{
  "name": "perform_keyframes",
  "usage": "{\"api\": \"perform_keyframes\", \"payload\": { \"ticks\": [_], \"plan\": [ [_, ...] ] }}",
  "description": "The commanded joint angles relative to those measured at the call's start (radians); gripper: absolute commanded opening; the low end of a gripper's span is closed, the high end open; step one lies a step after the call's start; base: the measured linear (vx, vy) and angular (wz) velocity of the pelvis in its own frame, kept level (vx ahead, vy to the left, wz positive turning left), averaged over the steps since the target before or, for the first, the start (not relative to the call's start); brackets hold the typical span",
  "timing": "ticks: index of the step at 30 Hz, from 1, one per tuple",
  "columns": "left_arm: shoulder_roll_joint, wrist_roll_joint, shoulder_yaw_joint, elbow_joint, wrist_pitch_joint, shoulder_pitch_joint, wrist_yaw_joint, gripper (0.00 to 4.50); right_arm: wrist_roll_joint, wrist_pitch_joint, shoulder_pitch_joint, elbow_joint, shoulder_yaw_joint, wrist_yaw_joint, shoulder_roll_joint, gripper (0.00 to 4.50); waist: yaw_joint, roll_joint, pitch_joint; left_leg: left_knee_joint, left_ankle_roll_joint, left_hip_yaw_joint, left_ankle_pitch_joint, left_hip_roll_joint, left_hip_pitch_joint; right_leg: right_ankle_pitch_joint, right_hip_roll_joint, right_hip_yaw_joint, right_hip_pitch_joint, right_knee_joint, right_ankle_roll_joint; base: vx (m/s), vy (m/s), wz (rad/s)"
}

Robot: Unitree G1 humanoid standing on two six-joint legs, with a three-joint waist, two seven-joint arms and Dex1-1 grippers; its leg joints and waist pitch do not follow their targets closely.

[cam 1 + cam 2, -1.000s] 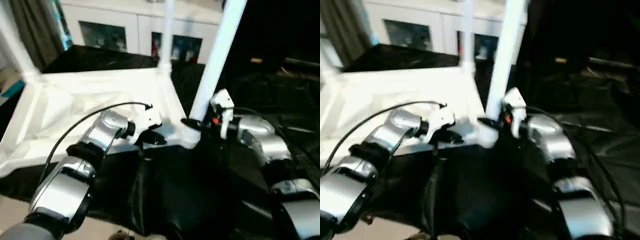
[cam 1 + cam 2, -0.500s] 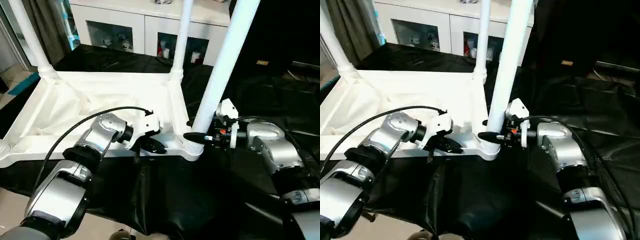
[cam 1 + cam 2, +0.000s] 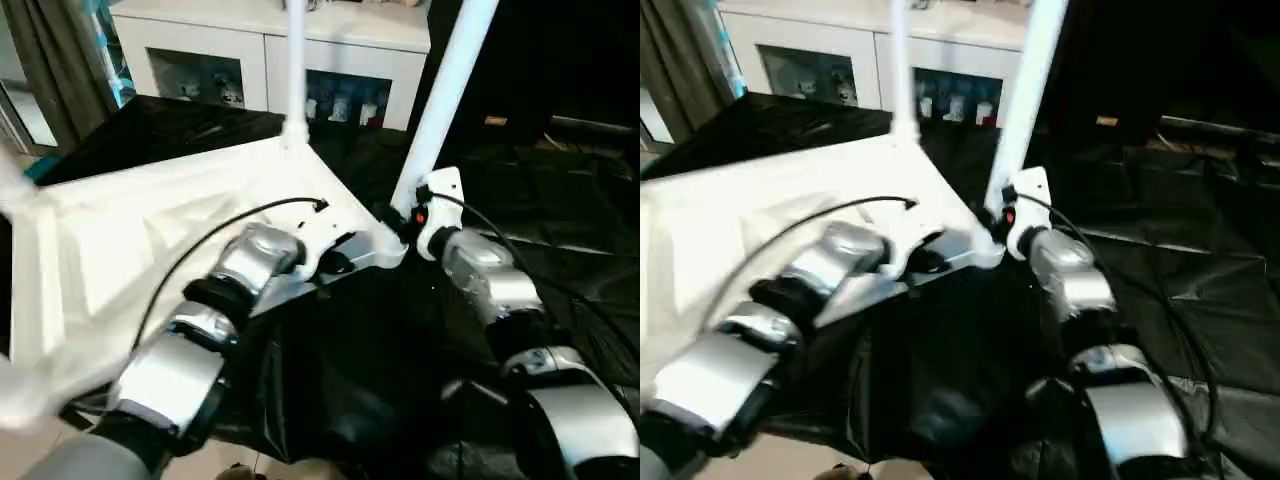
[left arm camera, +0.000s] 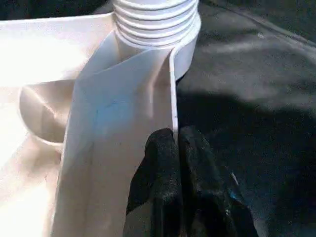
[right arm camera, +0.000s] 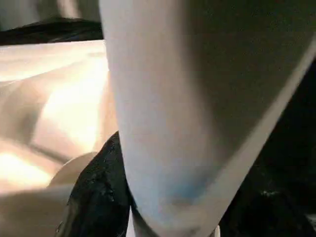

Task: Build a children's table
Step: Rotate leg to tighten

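Observation:
The white table top (image 3: pixel 150 230) lies underside up on black sheeting. My left gripper (image 3: pixel 338 262) is shut on the thin rim wall at its near edge, just beside the corner socket, where a ribbed leg end (image 4: pixel 158 19) sits. One black finger (image 4: pixel 163 163) presses the wall's inner face. My right gripper (image 3: pixel 405 218) is shut on the base of that corner's long white leg (image 3: pixel 440 100), which slants up to the right; in the right wrist view the leg (image 5: pixel 177 98) runs between the fingers (image 5: pixel 98 197). Another leg (image 3: pixel 295 70) stands at the far corner.
A white cabinet (image 3: pixel 200 70) with glass-fronted shelves stands behind the table. Crumpled black sheeting (image 3: pixel 380 380) covers the surface under and to the right of the table top. A dark curtain (image 3: pixel 50 60) hangs at the far left.
The table top has swung round, its near right corner moving away, with both grippers still on it. The held leg leans the same way. The camera has shifted too.

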Motion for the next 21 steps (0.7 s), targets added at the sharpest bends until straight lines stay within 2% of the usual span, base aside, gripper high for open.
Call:
{"api": "perform_keyframes", "payload": {
  "ticks": [1,6,9,15,17,19,21],
  "plan": [
    [-0.011,-0.004,0.033,-0.016,-0.008,-0.07,0.074,0.0,-0.048,0.084,0.063,0.149,0.006,-0.092,0.018,1.88,-0.003,0.009,-0.066,-0.077,-0.017,-0.037,-0.335,0.057,0.025,-0.368,-0.089,0.051,0.032,-0.094,-0.197,0.0,0.0,0.0],
    [-0.026,0.005,0.033,0.015,-0.012,-0.087,0.099,0.0,-0.049,0.085,0.047,0.167,0.002,-0.138,0.055,1.88,-0.003,0.015,-0.065,-0.083,-0.013,-0.041,-0.357,0.06,0.023,-0.375,-0.088,0.05,0.032,-0.097,-0.181,0.0,0.0,0.0],
    [-0.02,0.005,0.032,0.023,-0.016,-0.092,0.097,0.0,-0.055,0.082,0.041,0.18,0.011,-0.138,0.063,1.88,-0.005,0.017,-0.063,-0.084,-0.019,-0.043,-0.394,0.061,0.028,-0.399,-0.09,0.049,0.029,-0.1,-0.18,0.0,0.0,0.0],
    [-0.013,0.009,0.033,0.042,-0.035,-0.096,0.084,0.0,-0.077,0.068,0.032,0.197,0.021,-0.122,0.065,1.88,-0.007,0.014,-0.061,-0.084,-0.02,-0.044,-0.417,0.059,0.029,-0.458,-0.092,0.049,0.026,-0.108,-0.16,0.0,0.0,0.0],
    [-0.007,0.007,0.032,0.038,-0.043,-0.091,0.069,0.0,-0.072,0.059,0.029,0.19,0.021,-0.098,0.061,2.58,-0.006,0.014,-0.061,-0.085,-0.018,-0.045,-0.413,0.06,0.028,-0.456,-0.092,0.05,0.025,-0.108,-0.157,0.0,0.0,0.0],
    [-0.006,0.007,0.031,0.035,-0.05,-0.089,0.062,0.0,-0.07,0.057,0.027,0.188,0.02,-0.093,0.06,2.65,-0.006,0.016,-0.064,-0.085,-0.019,-0.044,-0.403,0.061,0.028,-0.427,-0.092,0.05,0.027,-0.105,-0.171,0.0,0.0,0.0],
    [0.0,-0.003,0.034,0.019,-0.07,-0.078,0.031,0.0,-0.066,0.046,0.021,0.178,0.019,-0.068,0.054,2.77,-0.004,0.014,-0.066,-0.086,-0.011,-0.043,-0.369,0.062,0.021,-0.367,-0.091,0.052,0.033,-0.097,-0.184,0.0,0.0,0.0]
  ]
}}
